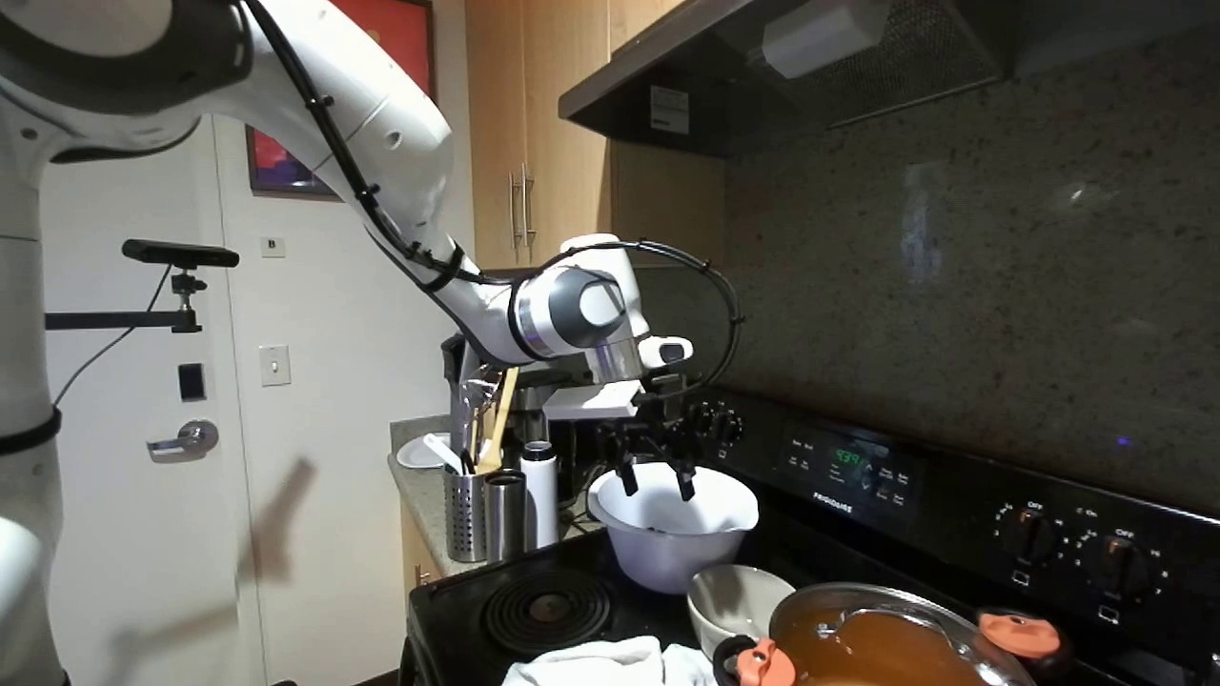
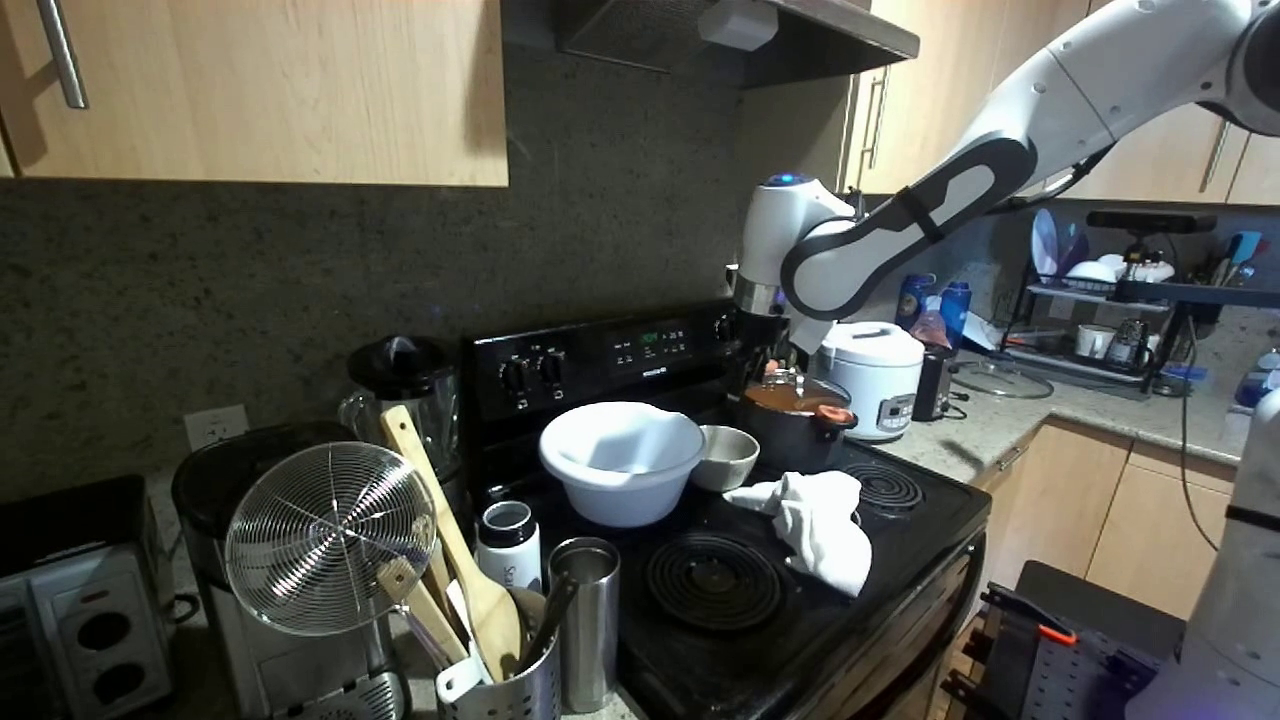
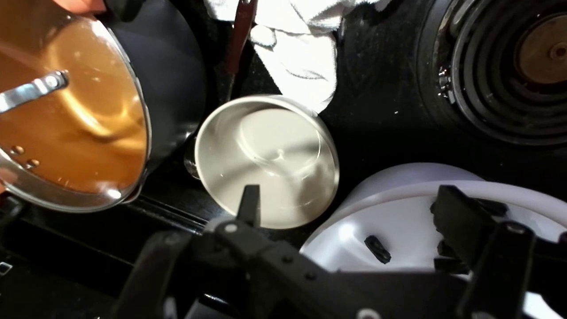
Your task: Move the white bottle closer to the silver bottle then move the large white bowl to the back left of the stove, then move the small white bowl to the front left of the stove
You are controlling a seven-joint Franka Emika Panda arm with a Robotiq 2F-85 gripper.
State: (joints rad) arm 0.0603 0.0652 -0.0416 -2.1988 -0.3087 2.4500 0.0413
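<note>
- Large white bowl (image 2: 620, 500): I see it upright on the back left of the stove (image 2: 690, 660), mouth up, with a small dark object (image 3: 377, 249) inside, too unclear to name.
- Small white bowl (image 3: 274, 150): upright just beside the large one, between it and the pot (image 2: 785, 440); from the wrist I look down into its pale, shadow-crossed interior.
- White bottle (image 1: 539, 505): upright on the counter (image 1: 424, 476), just beside the silver bottle (image 1: 505, 519); I cannot tell whether the two touch.
- Gripper (image 1: 658, 481): fingers spread apart, hanging over the stove near both bowls; in my wrist view one fingertip overlaps the small bowl, the other the large bowl's rim.
- Pot: dark, under a glass lid (image 1: 896, 657) through which orange-brown shows.
- Utensil holder (image 2: 510, 700): perforated metal, bearing a wooden spoon (image 2: 490, 630) among other tools.
- Open room: black stovetop surrounds the front left coil burner (image 2: 715, 582), between the large bowl and the stove's front edge.
- Edges: a crumpled white cloth (image 2: 825, 530) reaches close to the small bowl; the back panel (image 2: 600, 370) rises behind both bowls, and the range hood (image 1: 905, 86) overhangs.
</note>
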